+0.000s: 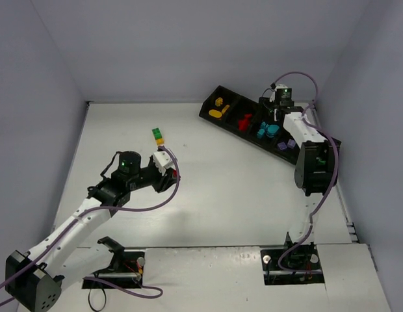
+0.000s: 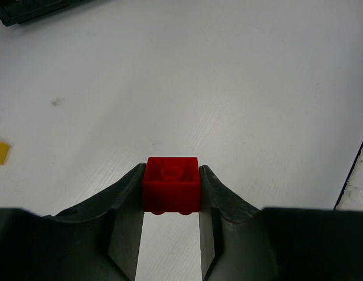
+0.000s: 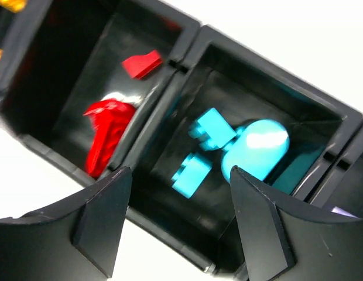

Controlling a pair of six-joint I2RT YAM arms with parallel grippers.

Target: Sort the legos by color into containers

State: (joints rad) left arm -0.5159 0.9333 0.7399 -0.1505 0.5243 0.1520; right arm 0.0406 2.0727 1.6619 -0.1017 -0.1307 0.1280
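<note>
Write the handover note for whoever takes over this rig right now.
Grippers: the left gripper is shut on a red brick, away from the tray. The right gripper is open over the teal compartment, holding nothing.
Done: yellow pieces, red pieces, teal pieces and purple pieces each lie in their own compartment.
Left: put the red brick with the reds, then split and sort the green-and-yellow stack on the table.

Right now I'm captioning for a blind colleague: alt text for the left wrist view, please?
The left gripper clamps a red brick between its dark fingers, with the white table behind. A yellow brick shows at the left edge, and a corner of the black tray at top left.
</note>
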